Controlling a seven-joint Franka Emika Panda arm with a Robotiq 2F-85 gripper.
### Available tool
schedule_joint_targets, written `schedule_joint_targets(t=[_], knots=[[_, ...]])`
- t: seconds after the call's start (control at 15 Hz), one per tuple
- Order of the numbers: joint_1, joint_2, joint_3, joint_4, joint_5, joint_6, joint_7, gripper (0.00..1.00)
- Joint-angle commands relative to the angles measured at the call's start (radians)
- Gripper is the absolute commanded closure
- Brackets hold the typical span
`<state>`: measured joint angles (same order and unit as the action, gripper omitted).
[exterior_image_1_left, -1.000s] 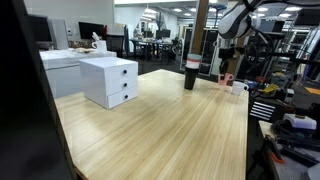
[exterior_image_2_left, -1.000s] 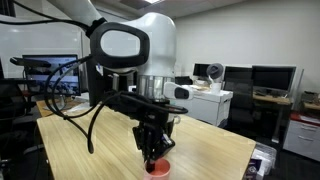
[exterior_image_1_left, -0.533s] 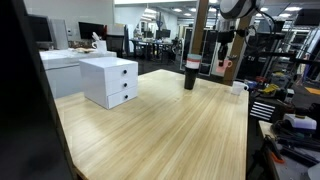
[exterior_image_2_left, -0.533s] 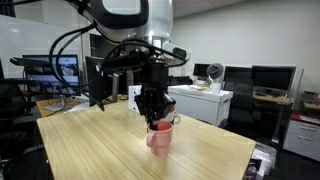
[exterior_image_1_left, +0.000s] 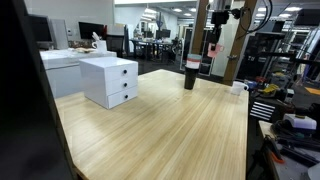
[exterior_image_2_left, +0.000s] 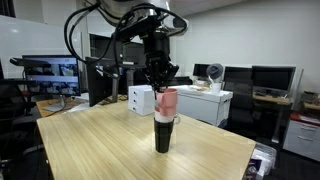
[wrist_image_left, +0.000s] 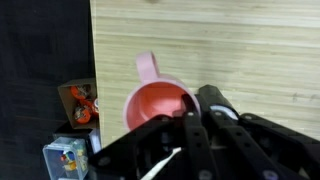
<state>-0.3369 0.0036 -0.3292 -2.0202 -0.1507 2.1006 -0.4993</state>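
Claw (exterior_image_2_left: 162, 86): shut tight on the rim of the pink mug (exterior_image_2_left: 168, 103); in the wrist view, dark fingers (wrist_image_left: 207, 108) pinching the rim on the side away from the handle.
Pink mug: hanging upright from the claw, mouth up, lifted well clear of the desk (exterior_image_2_left: 90, 140); red inside seen from above in the wrist view (wrist_image_left: 155, 105).
Black tumbler (exterior_image_2_left: 163, 135): upright on the desk; seemingly right under the mug in an exterior view, yet lower and off to one side of it in an exterior view (exterior_image_1_left: 190, 78), so not touching.
White mug (exterior_image_1_left: 238, 87): on the desk near its right edge, to the right of the tumbler in an exterior view.
White drawer unit (exterior_image_1_left: 110, 80): on the desk, well apart from the claw.
Small coloured boxes (wrist_image_left: 76, 102): down past the desk edge in the wrist view.
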Motion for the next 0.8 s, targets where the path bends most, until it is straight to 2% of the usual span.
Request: schedule_joint_targets(t=[0.0, 0.33, 0.73], knots=[[0.018, -0.004, 0.015, 0.025, 0.012, -0.016, 0.001, 0.95], [0.039, 0.001, 0.033, 0.047, 0.025, -0.009, -0.013, 0.95], [0.045, 0.01, 0.042, 0.063, 0.1, 0.002, -0.075, 0.95]])
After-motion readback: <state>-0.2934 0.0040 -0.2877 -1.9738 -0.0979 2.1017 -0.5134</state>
